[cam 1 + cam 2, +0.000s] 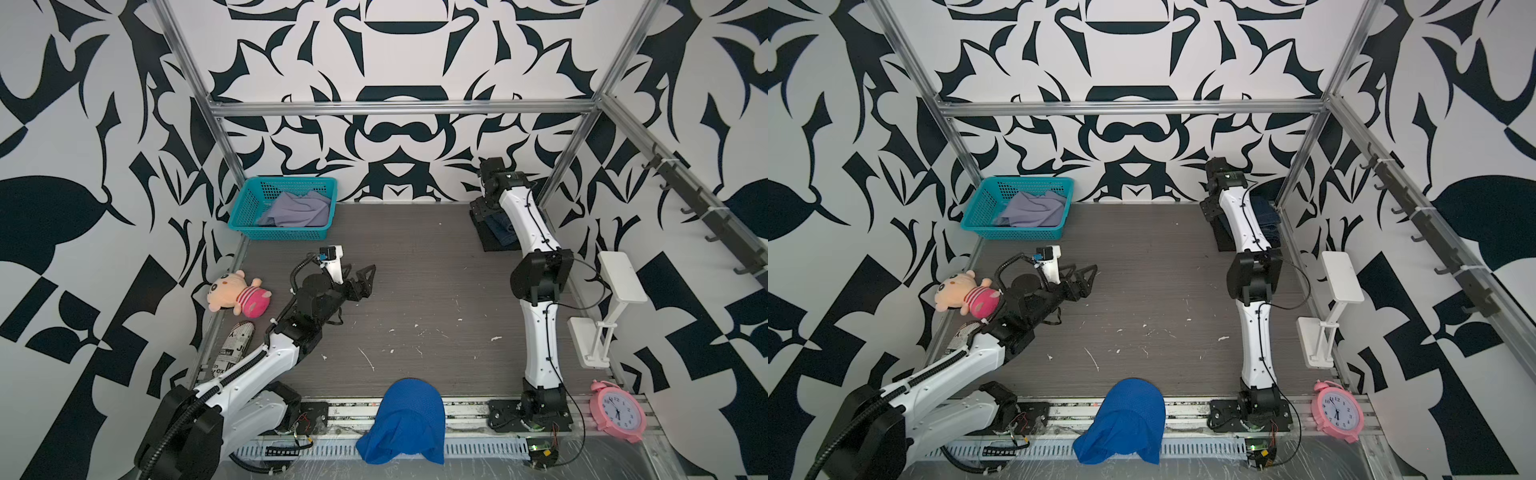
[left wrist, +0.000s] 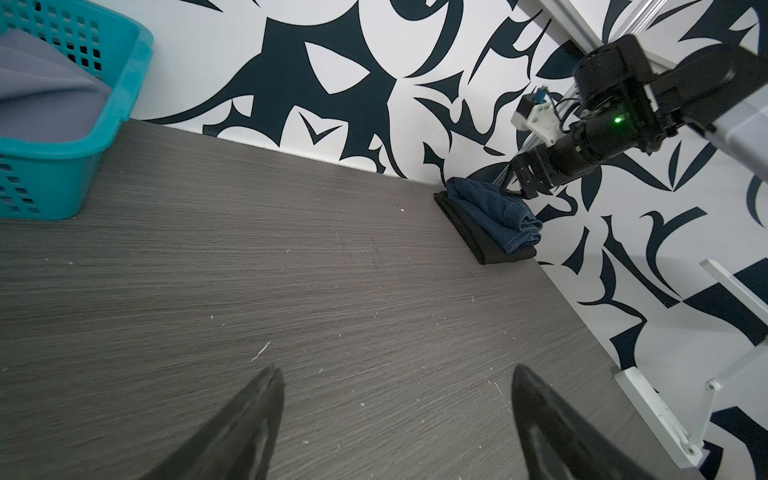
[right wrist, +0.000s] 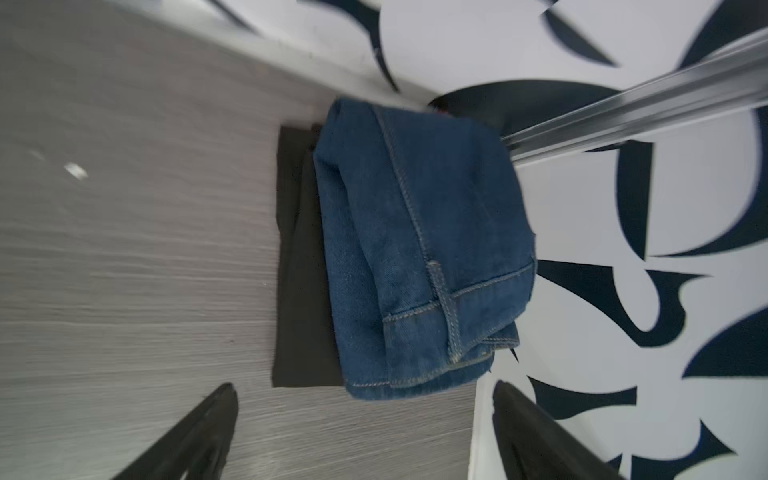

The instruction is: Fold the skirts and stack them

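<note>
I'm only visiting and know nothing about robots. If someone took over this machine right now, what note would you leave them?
Left gripper: open and empty, over the table.
Right gripper: open and empty, close to the stack in the far right corner.
Denim skirt: folded, lying on the folded black skirt.
Lavender skirt: crumpled in the basket, far left.
Done: two skirts folded and stacked.
Left: take the lavender one out, fold it and put it on top of the stack.
</note>
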`<state>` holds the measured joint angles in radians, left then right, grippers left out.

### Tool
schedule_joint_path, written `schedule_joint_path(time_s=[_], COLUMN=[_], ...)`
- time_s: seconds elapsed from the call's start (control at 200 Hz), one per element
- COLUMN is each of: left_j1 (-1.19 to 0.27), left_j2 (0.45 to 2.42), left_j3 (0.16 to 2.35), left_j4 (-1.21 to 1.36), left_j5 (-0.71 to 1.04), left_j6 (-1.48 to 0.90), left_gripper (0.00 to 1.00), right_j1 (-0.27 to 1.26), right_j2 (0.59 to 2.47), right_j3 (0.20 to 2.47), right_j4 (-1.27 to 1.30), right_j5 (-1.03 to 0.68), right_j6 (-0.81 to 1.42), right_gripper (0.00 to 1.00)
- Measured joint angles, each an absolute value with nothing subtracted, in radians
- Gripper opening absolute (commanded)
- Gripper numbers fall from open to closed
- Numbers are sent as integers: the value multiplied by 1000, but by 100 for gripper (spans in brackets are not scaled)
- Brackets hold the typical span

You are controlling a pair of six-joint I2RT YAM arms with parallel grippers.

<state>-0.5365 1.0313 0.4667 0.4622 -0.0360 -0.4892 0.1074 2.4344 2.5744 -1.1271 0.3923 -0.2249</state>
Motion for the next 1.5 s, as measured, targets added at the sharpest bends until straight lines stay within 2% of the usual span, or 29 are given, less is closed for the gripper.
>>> schedule_joint_path(time_s=[0.56,0.66,0.71,0.8,0.83,0.885,1.085,1.12,1.14,1.345,1.5], left_j1=[-537,-537,-537,-537,-537,-537,-537,-537,-537,-537,-537], left_j2=[1009,1009,1009,1009,1009,1009,1009,1009,1009,1011,1023], left_j3=[453,453,453,453,453,453,453,453,453,453,454], left_j4=[444,443,443,442,440,437,436,436,437,436,424], left_j5=[-37,-37,-37,-38,-38,-38,-39,-40,-41,-44,-44], left_j6=[-480,-480,-480,-479,-479,-479,-479,-479,-479,-479,-476], left_gripper=[89,89,89,89,89,89,89,89,89,89,89], right_j1=[43,37,31,21,17,8,-9,-11,-13,-20,-20], right_j2=[2610,2635,2640,2641,2641,2641,2642,2642,2642,2652,2647], right_j3=[2615,2615,2615,2608,2607,2603,2589,2589,2589,2633,2637], right_j4=[-1183,-1178,-1172,-1151,-1145,-1134,-1081,-1073,-1069,-1060,-1063], right_j5=[406,422,427,432,433,438,485,492,496,511,510], right_j6=[-344,-341,-340,-347,-344,-336,-367,-374,-381,-396,-395], right_gripper=[91,83,76,60,49,37,30,22,20,16,20])
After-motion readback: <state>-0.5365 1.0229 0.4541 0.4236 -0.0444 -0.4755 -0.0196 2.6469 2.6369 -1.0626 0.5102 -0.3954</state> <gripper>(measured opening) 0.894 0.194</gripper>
